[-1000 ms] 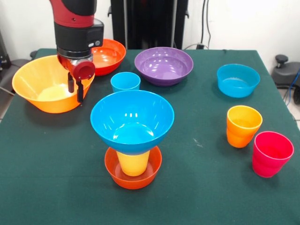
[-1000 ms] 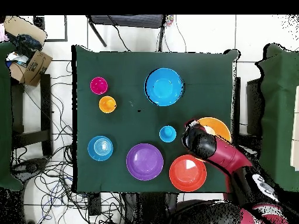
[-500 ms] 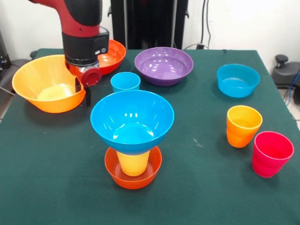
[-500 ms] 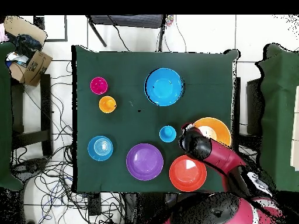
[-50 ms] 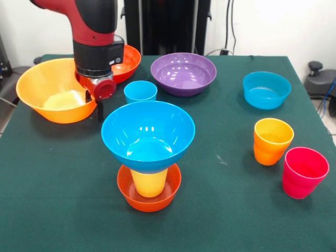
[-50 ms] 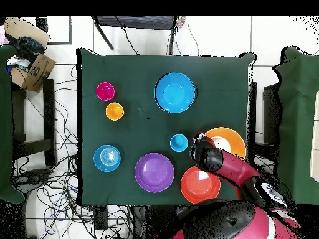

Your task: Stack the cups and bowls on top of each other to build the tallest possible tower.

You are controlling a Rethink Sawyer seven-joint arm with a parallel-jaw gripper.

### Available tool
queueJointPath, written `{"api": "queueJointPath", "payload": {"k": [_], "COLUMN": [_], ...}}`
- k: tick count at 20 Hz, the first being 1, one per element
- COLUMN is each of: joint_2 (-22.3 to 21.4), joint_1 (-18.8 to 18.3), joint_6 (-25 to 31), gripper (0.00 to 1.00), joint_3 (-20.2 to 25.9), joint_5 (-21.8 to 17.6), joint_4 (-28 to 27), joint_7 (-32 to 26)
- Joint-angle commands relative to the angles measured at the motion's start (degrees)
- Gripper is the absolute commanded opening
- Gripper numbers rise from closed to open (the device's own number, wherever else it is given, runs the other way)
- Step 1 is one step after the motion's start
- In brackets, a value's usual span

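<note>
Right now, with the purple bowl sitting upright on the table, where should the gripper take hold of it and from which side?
Probably by the rim, coming straight down from above. The purple bowl sits upright and open, far wider than a cup, so pinching one wall edge looks the only workable hold. Its side nearest the teal-blue bowl seems best: the blue cup and red-orange bowl crowd the other side.

A dark green table (image 6: 218,74) sits on a white tile floor (image 6: 68,37) — cardboard boxes (image 6: 28,53) and tangled black wires (image 6: 53,180) lie beside it.
</note>
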Motion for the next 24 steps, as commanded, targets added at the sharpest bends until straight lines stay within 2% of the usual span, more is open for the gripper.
{"api": "queueJointPath", "payload": {"k": [1,10,19,24], "joint_2": [2.0,0.2,-8.1,-9.9], "joint_1": [1.5,1.4,-1.1,-0.1], "joint_6": [-1.4,2.5,12.8,13.2], "gripper": [0.0,0.0,0.0,0.0], "joint_3": [2.4,2.4,5.7,4.2], "joint_5": [-3.9,-2.3,-1.9,-2.8], "joint_4": [-2.3,-2.2,0.5,-0.7], "joint_7": [1.6,2.2,-1.3,-1.3]}}
